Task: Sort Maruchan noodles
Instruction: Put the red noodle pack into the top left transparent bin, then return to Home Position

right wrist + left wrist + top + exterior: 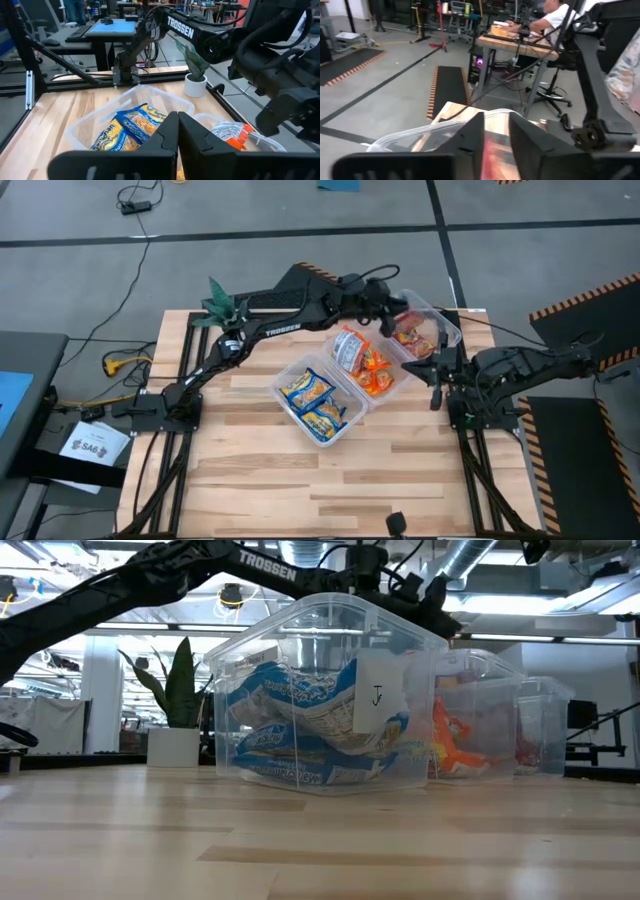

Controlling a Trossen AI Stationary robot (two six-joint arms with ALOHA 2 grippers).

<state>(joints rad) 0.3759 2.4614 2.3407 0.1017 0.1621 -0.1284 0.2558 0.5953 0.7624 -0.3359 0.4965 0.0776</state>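
Observation:
Three clear tubs stand in a slanting row on the table. The near tub (318, 405) holds blue-and-yellow noodle packets (300, 730). The middle tub (365, 362) holds orange and silvery packets (235, 132). The far-right tub (425, 330) holds dark red packets (415, 337). My left gripper (398, 318) hovers over this far-right tub with its fingers a little apart; red packet colour shows through the gap (496, 150). My right gripper (437, 375) is shut (178, 131) and waits beside the middle tub, on its right.
A small potted plant (222, 308) stands at the table's far left corner. The near half of the wooden table (330, 480) is bare boards. A person sits at a desk (550, 20) in the room beyond.

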